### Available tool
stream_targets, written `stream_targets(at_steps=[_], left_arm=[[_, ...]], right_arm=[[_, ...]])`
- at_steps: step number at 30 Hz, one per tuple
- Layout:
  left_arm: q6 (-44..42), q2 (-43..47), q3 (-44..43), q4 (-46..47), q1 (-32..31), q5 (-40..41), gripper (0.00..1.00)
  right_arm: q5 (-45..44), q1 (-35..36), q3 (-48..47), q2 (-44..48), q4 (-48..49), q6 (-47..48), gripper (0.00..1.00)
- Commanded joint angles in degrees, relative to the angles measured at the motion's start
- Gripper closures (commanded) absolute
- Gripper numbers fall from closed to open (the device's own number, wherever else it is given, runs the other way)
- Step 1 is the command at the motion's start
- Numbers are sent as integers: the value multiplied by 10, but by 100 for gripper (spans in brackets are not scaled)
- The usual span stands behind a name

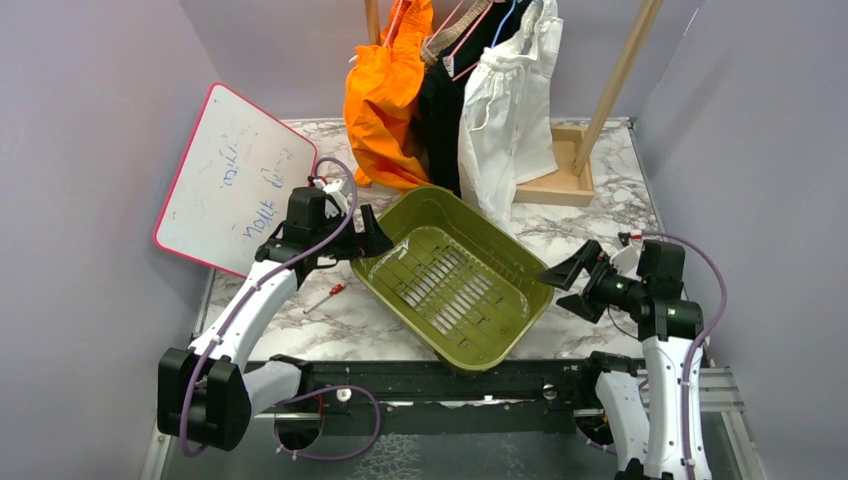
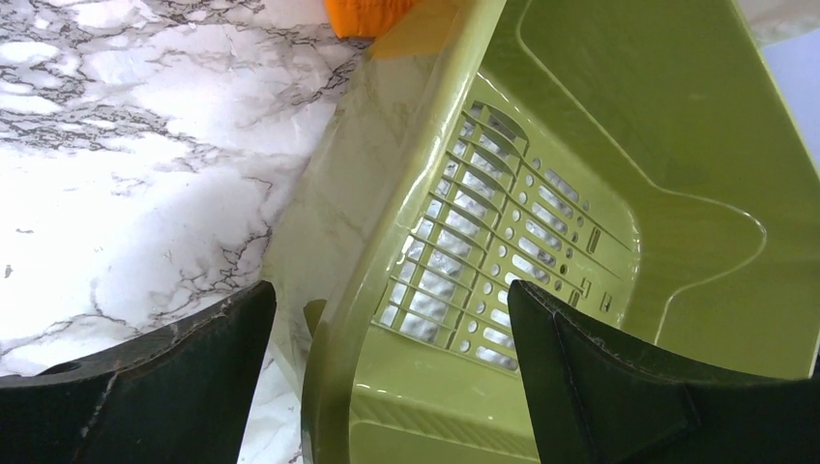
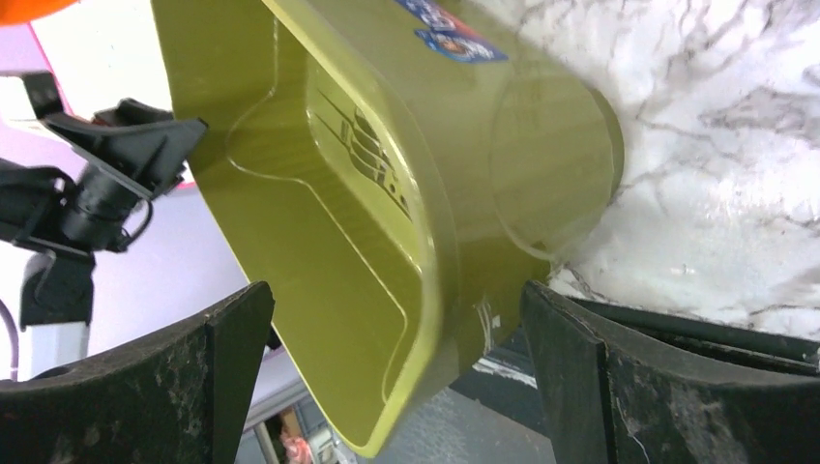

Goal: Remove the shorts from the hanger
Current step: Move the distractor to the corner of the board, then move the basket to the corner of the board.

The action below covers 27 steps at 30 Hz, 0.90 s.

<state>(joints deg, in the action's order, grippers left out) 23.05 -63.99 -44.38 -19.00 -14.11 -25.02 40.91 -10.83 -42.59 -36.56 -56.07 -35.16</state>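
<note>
Orange shorts (image 1: 385,95), black shorts (image 1: 438,120) and white shorts (image 1: 510,110) hang on hangers from a wooden rack at the back. A strip of tan fabric (image 1: 443,40) shows between the orange and the black pair. An empty olive-green basket (image 1: 455,280) sits below them. My left gripper (image 1: 372,240) is open, its jaws on either side of the basket's left rim (image 2: 338,319). My right gripper (image 1: 570,285) is open at the basket's right corner (image 3: 425,290). The orange shorts' hem (image 2: 372,14) shows in the left wrist view.
A whiteboard (image 1: 235,180) leans against the left wall. A red pen (image 1: 325,297) lies on the marble table beside the left arm. The rack's wooden base (image 1: 560,175) and slanted post (image 1: 615,80) stand at the back right.
</note>
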Motion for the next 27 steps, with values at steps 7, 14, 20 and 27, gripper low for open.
stream_targets(at_steps=[7,14,20,27], left_arm=[[-53,-37,-47,25,-3,-58,7],[-37,-31,-18,28,-56,-96,12],[30,-14,17,87,-124,-84,13],[98,-24,43,164,-188,-33,13]], right_arm=[[188,16,116,8,101,-55,1],[94,17,-5,-122,196,-59,1],[-81,16,-92,-216,205,-56,1],[-358,16,-153,-252,154,-4,1]])
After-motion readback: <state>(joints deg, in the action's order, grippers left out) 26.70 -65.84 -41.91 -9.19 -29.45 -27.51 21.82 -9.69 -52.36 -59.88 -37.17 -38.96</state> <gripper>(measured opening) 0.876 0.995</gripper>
